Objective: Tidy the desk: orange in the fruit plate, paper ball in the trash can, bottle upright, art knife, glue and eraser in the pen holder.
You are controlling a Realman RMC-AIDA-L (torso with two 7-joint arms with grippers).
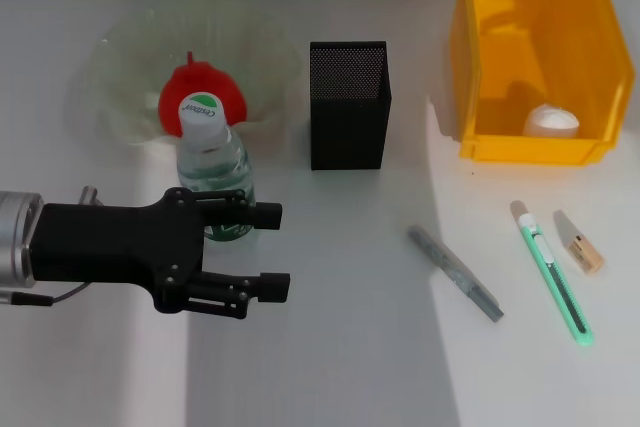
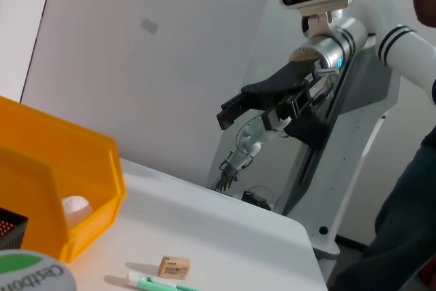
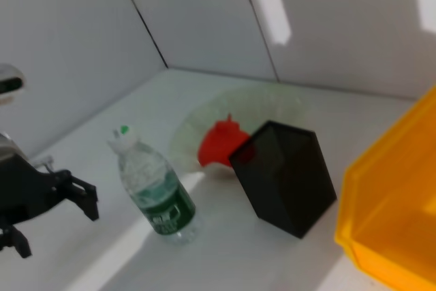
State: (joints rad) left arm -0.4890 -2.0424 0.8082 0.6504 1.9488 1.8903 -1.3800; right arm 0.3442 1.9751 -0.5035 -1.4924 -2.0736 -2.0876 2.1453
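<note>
The clear bottle (image 1: 212, 162) with a white cap and green label stands upright in front of the fruit plate (image 1: 120, 82). The orange (image 1: 205, 90) lies in that plate. My left gripper (image 1: 278, 249) is open just in front of the bottle, holding nothing; the right wrist view shows the left gripper (image 3: 60, 233) apart from the bottle (image 3: 153, 192). The paper ball (image 1: 552, 122) sits in the yellow trash can (image 1: 500, 7). The grey glue (image 1: 455, 273), green art knife (image 1: 555, 272) and eraser (image 1: 580, 244) lie on the table at the right. The right gripper (image 2: 231, 108) hangs raised beyond the table's edge.
The black mesh pen holder (image 1: 348, 104) stands between plate and trash can. The white table (image 1: 350, 367) meets a wall behind. In the left wrist view, a person's arm (image 2: 412, 49) and leg show beside the robot's body.
</note>
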